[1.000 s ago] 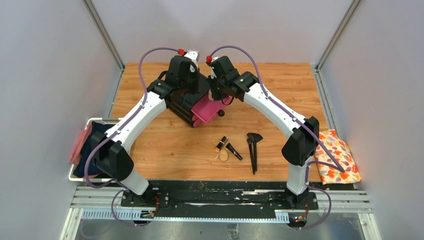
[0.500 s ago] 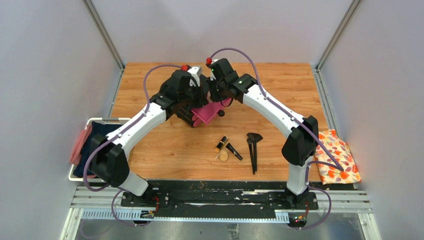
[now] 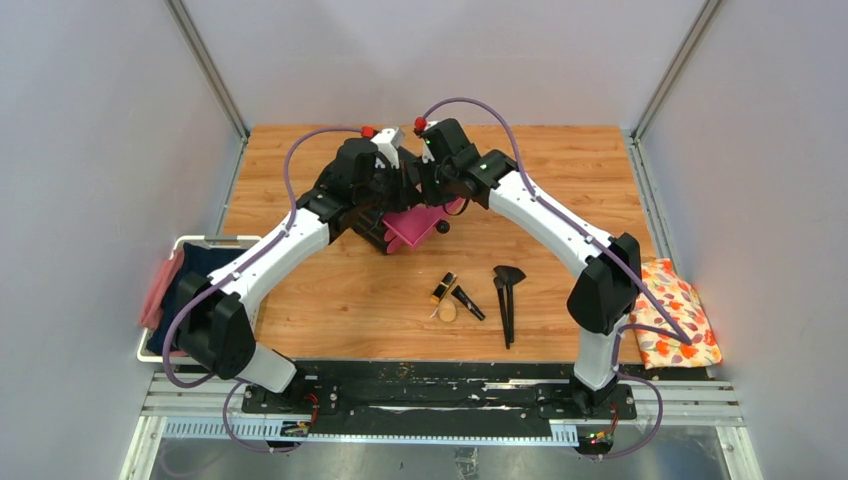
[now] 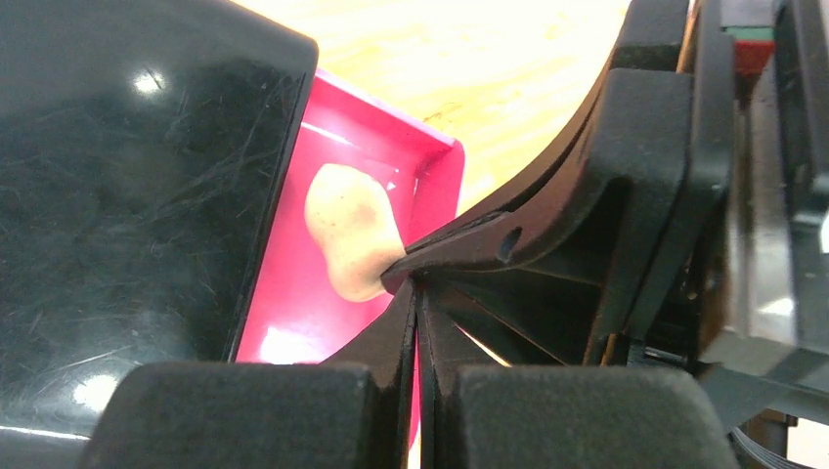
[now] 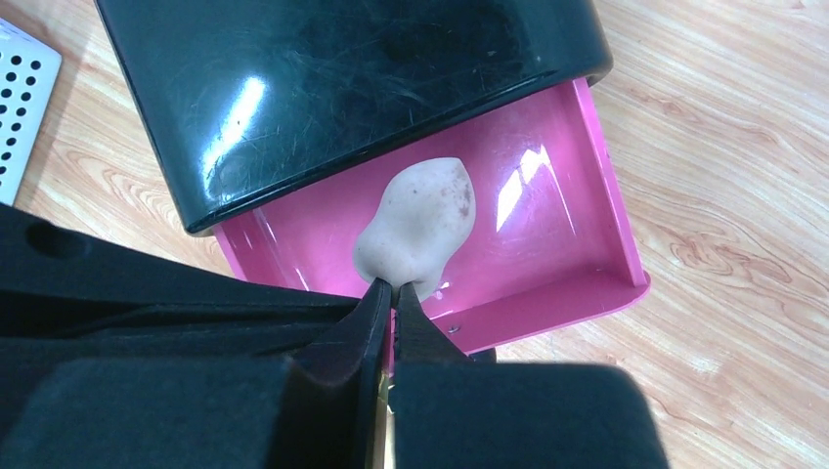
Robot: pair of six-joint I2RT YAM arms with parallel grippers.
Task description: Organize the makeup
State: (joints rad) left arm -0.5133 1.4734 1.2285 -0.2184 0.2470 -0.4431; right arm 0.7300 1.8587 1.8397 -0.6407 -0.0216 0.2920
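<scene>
A beige egg-shaped sponge [image 5: 420, 230] is in the open pink drawer [image 5: 547, 311] of the black box [image 5: 342, 78]. My right gripper [image 5: 393, 290] is shut, pinching the sponge's narrow end. In the left wrist view the sponge [image 4: 347, 230] shows in the drawer [image 4: 442, 186], with my left gripper [image 4: 418, 298] shut and empty beside the right one. On the table near the front lie a second sponge [image 3: 447, 312], a black-and-gold case [image 3: 444, 288], a short black tube [image 3: 467, 302] and black brushes [image 3: 507, 300].
A white basket [image 3: 190, 242] with dark and pink cloths stands at the table's left edge. An orange floral cloth [image 3: 678, 312] lies at the right edge. Both arms crowd over the black box [image 3: 368, 230] at mid-table.
My left arm has shifted a little back toward its base and turned, keeping its gripper next to the right one over the drawer. The right gripper has stayed at the drawer with the sponge.
</scene>
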